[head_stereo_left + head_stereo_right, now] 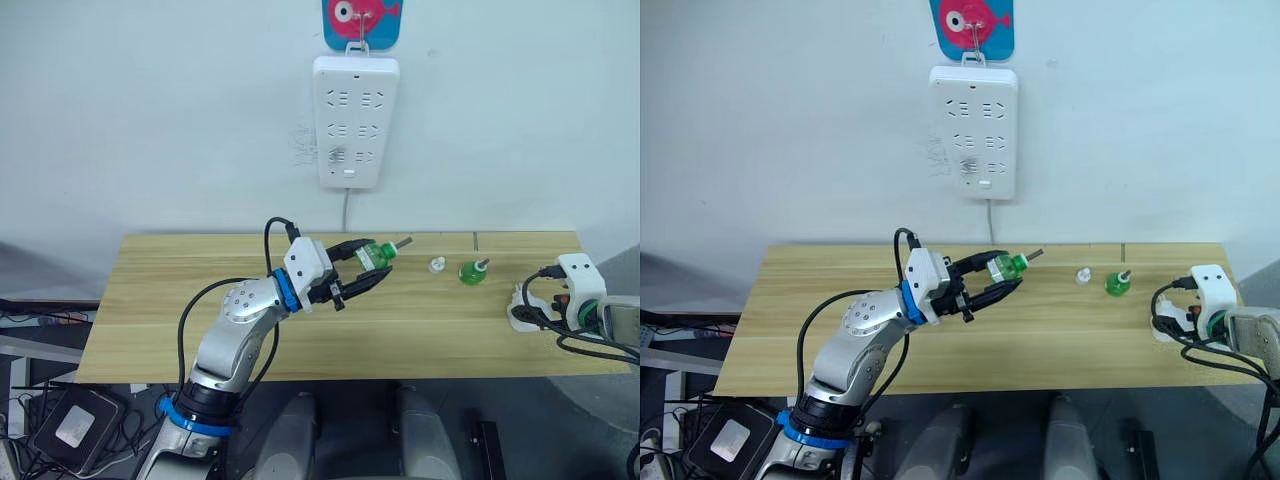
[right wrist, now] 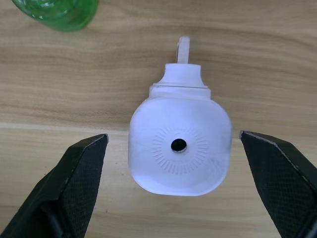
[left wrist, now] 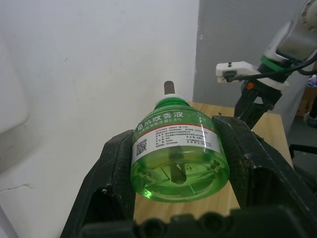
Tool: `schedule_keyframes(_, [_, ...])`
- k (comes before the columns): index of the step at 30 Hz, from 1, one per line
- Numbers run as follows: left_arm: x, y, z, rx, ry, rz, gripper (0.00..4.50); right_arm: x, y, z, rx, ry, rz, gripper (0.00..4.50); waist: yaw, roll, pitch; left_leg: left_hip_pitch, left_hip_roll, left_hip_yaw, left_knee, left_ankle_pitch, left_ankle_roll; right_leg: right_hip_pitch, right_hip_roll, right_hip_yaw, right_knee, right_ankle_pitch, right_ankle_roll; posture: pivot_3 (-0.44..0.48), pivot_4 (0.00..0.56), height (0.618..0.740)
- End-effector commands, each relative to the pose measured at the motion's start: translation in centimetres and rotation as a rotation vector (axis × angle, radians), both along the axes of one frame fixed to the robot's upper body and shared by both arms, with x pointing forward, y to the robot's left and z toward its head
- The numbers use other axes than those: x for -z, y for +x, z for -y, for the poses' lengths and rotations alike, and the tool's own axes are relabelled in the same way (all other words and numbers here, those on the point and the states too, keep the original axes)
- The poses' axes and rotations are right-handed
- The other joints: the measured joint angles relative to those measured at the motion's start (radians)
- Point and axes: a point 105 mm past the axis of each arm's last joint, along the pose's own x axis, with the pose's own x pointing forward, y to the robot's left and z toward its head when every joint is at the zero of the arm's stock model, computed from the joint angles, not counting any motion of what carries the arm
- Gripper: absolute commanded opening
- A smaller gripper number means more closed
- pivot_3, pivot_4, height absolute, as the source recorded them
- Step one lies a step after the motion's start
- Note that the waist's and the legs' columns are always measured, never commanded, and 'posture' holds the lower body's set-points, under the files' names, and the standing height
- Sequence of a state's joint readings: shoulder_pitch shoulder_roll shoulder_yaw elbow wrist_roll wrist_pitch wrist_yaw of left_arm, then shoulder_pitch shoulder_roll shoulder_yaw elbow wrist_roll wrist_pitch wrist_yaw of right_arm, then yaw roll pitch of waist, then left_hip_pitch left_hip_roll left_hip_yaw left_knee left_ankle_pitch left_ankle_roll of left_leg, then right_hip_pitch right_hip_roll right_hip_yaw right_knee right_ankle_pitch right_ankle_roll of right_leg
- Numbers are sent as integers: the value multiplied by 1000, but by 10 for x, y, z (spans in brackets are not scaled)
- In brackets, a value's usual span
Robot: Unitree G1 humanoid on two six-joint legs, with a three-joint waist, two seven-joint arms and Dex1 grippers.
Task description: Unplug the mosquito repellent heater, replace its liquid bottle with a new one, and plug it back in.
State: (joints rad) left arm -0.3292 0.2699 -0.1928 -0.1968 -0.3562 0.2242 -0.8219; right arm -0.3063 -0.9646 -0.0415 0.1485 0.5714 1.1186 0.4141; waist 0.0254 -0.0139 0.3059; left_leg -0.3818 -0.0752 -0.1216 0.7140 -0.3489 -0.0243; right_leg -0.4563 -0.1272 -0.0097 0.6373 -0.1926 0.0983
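Left gripper (image 1: pixel 362 272): raised above the table (image 1: pixel 150 320), black fingers clamped on a green bottle (image 1: pixel 377 254), one on each side of its body
Green bottle: lying sideways in that grip, wick tip pointing away from the gripper, white label showing
White cap (image 1: pixel 436 265): on the table beyond the held bottle's tip
Second green bottle (image 1: pixel 471 270): upright, just beside the cap
Right gripper (image 2: pixel 178 163): fingers spread wide, nothing held
Heater (image 2: pixel 180 150): lying on the wood between those open fingers, touching neither, round hole facing up
Wall socket strip (image 1: pixel 355 122): hangs behind the table
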Motion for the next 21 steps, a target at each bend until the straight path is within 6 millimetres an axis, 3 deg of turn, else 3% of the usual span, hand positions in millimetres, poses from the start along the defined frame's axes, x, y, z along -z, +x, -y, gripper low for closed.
schedule_keyframes(1, [-6,-13,5,64,-6,19,2239,5,3,6,-6,18,-24,4469,-1,0,0,0,0,0,0,0,0,0,0,0,0,0,0,88,281,740])
schedule_keyframes(5, [-4,-13,2,63,9,15,2239,11,8,10,-14,32,-52,4308,-1,0,0,0,0,0,0,0,0,0,0,0,-1,0,0,93,285,740])
schedule_keyframes(7, [-3,-13,2,59,17,17,2239,10,11,9,-43,45,-44,3963,-1,0,0,0,0,0,0,0,0,0,0,0,-1,0,0,93,285,740])
schedule_keyframes(10, [-3,-13,1,54,19,16,2239,8,12,11,-71,54,-42,2997,-1,-2,-1,0,0,0,0,0,0,0,0,0,-1,0,0,104,289,740])
schedule_keyframes(14, [0,-15,1,56,20,7,2239,6,9,13,-86,59,-49,2973,0,-2,-2,0,0,-1,0,0,0,0,0,-1,-1,0,0,104,289,740])
schedule_keyframes(17, [1,-19,2,75,23,0,2239,-13,10,5,-145,98,-18,2973,0,-1,-2,0,0,-1,0,0,0,0,0,0,-2,0,0,100,290,740])
schedule_keyframes(21, [-1,-24,-1,132,27,-12,2239,-57,-4,-40,-352,379,-19,2973,-1,-1,-2,0,0,-1,0,0,0,0,0,0,-2,0,0,97,292,740])
